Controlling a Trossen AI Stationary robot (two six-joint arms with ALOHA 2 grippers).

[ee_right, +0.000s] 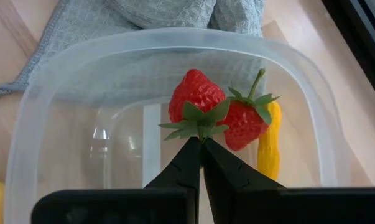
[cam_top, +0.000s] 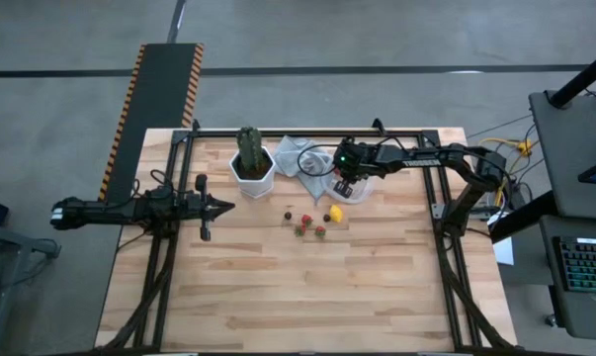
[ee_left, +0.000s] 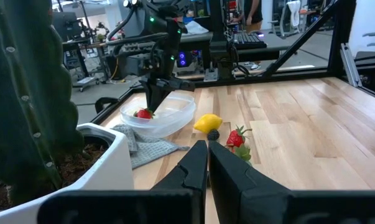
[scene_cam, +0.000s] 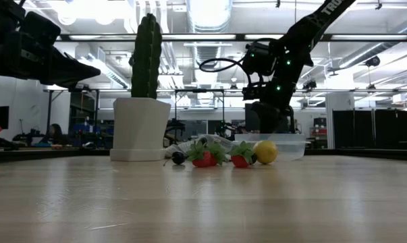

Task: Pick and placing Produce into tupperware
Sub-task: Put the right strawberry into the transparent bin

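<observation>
The right gripper (ee_right: 201, 144) hangs over the tub (ee_right: 56, 81), its fingers pinched together on the green leaf top of a strawberry (ee_right: 196, 94) that sits low inside the clear container. Beside that berry, at about 3 o'clock in the wrist view, a second strawberry (ee_right: 246, 121) shows through the plastic, with a narrow yellow piece (ee_right: 270, 146) just beyond it; whether those two lie inside or behind the wall cannot be told. In the high view the tub (cam_top: 362, 188) sits at roughly 1 o'clock from the table's (cam_top: 278, 297) centre, touching the grey cloth (cam_top: 299, 156), with the right gripper (cam_top: 343, 185) above its rim. The rest of the produce lies loose on the wood at about 7 o'clock from the tub: a lemon (cam_top: 336, 213), three red berries (cam_top: 319, 231), and two dark pieces (cam_top: 305, 219), all close together. The cactus (cam_top: 249, 148) in its white pot (cam_top: 253, 178) stands at 9 o'clock from the cloth. The left gripper (cam_top: 223, 207) hovers at the table's 9 o'clock side, well apart from the produce, its fingers (ee_left: 196, 163) closed together on nothing.
</observation>
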